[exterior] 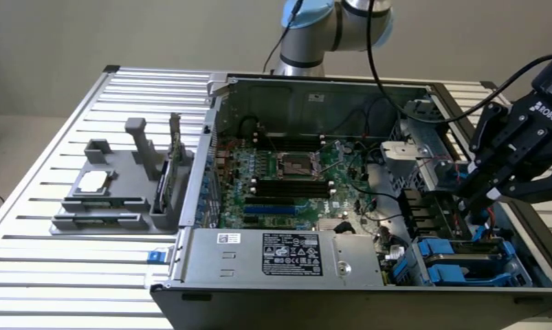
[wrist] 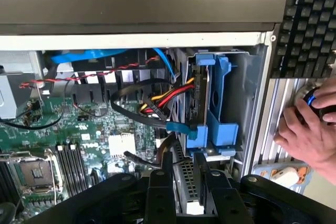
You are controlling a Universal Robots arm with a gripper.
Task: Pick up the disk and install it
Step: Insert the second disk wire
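Observation:
My black gripper (exterior: 478, 199) hangs over the drive bays at the open computer case's (exterior: 349, 285) end on the exterior view's right. In the wrist view the disk (wrist: 216, 114) stands on edge in its blue carrier beside the case's side wall. The case's perforated grey metal shows between my fingers (wrist: 159, 184). The gripper (wrist: 182, 182) is part open. Red, yellow and black cables (wrist: 157, 98) and a blue connector (wrist: 182, 128) lie right beside the disk.
On the exterior view's left a grey fixture (exterior: 111, 199) holds a small silver chip (exterior: 92, 180) and an upright card (exterior: 176, 155). Motherboard (exterior: 289, 182) and power supply (exterior: 276, 254) fill the case. A person's hand (wrist: 310, 132) rests on a knob by a keyboard (wrist: 310, 22).

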